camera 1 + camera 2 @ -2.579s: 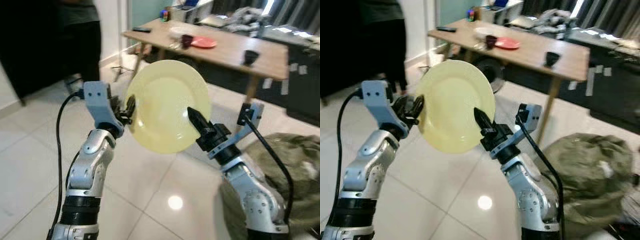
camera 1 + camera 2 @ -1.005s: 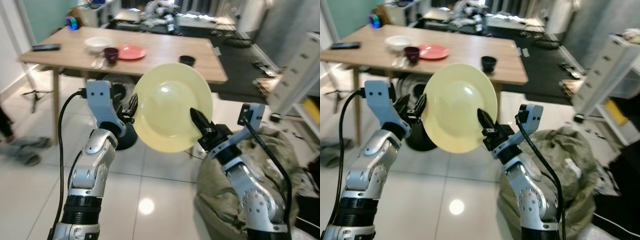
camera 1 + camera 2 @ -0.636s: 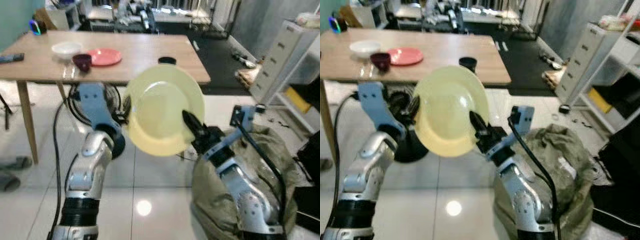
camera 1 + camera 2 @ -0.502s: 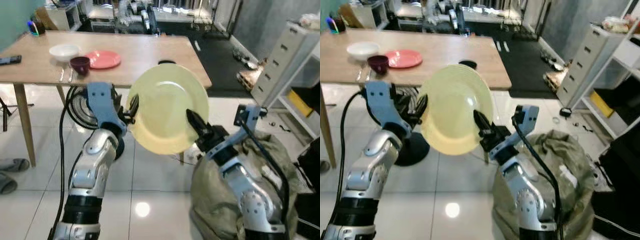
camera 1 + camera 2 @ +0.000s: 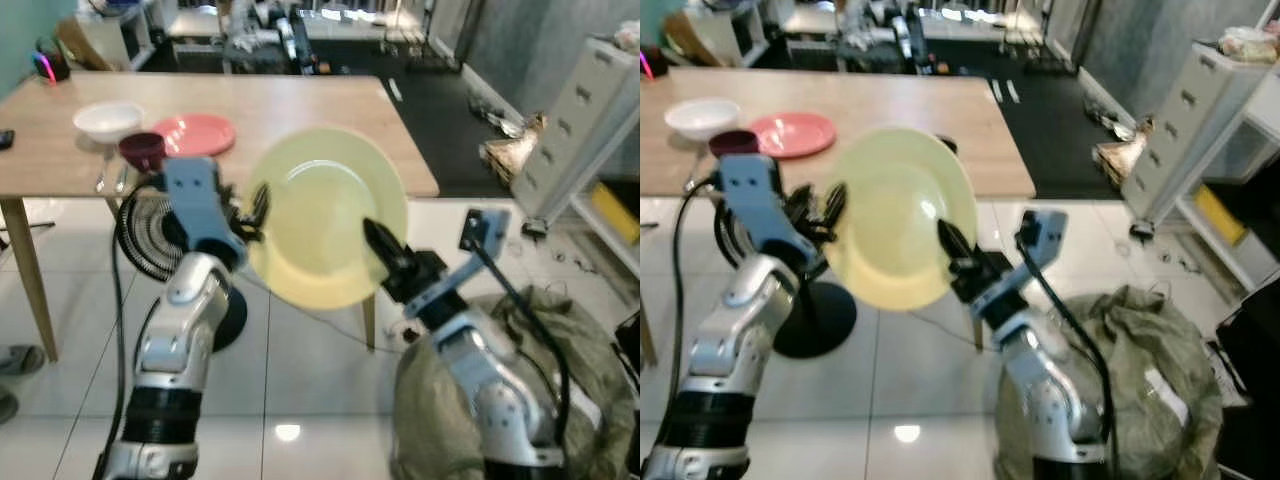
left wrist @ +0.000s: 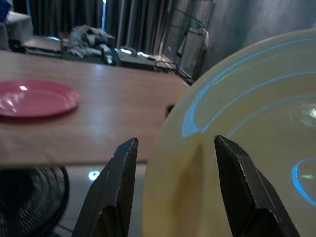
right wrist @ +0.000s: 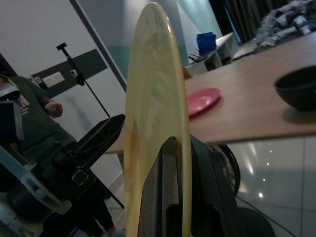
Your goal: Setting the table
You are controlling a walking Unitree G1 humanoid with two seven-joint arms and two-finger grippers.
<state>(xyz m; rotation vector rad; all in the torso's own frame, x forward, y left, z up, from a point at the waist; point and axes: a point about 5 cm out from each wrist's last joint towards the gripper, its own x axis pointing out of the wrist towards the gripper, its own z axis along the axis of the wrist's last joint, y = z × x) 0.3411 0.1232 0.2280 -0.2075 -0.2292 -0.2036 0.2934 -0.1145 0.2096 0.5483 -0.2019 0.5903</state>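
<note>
Robot is carrying a pale yellow plate [image 5: 325, 215] upright in front of its chest, face toward the head camera, pinned between both arms. Right gripper [image 5: 383, 247] is clamping the plate's rim on the robot's right side; the right wrist view is showing the plate edge-on with a black finger [image 7: 164, 195] on each face, so that claw is grasping the plate. Left gripper [image 5: 255, 212] is sitting at the opposite rim; the left wrist view is showing its two fingers [image 6: 117, 192] spread, with the rim sitting between them and a gap on at least one side, so it reads as released and steadying rather than pinching. Holding it vertical from two sides is probably keeping it from swinging while walking.

Wooden table [image 5: 420, 180] is lying ahead, beyond the plate and well apart from it. Toward its far left edge a white bowl [image 5: 108, 119], a dark red cup [image 5: 142, 151] and a pink plate [image 5: 196, 134] are already standing together, cutlery [image 5: 110, 178] just beside the cup. A dark bowl [image 7: 298, 88] is sitting near the table's right front edge. A black fan [image 5: 150, 230] is standing under the table; a green bag [image 5: 560, 370] is slumping on the floor by the right arm.

Judgement: the transport step is under way, with the plate not yet set down.
</note>
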